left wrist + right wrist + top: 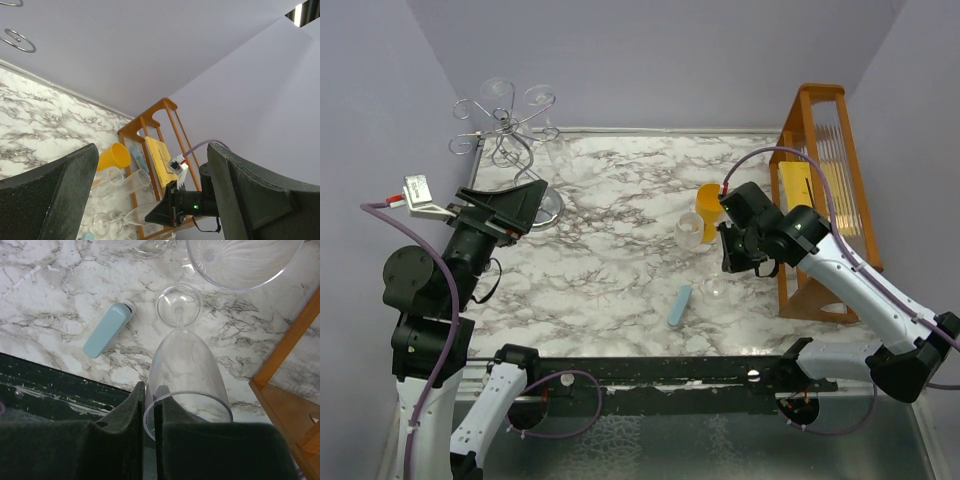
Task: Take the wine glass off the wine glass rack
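The silvery wire wine glass rack stands at the table's back left, with clear glasses still hanging among its curled arms; one curl shows in the left wrist view. My left gripper is open and empty high above the table near the rack; in its own view the jaws stand wide apart. My right gripper is shut on the rim of a clear wine glass. The glass tilts foot-down over the marble at centre right; its foot is close to the table.
A yellow cup and a clear tumbler lie beside my right gripper. A light blue oblong lies near the front. A tall orange wooden slatted rack stands at the right edge. A clear ribbed cup lies beyond the glass.
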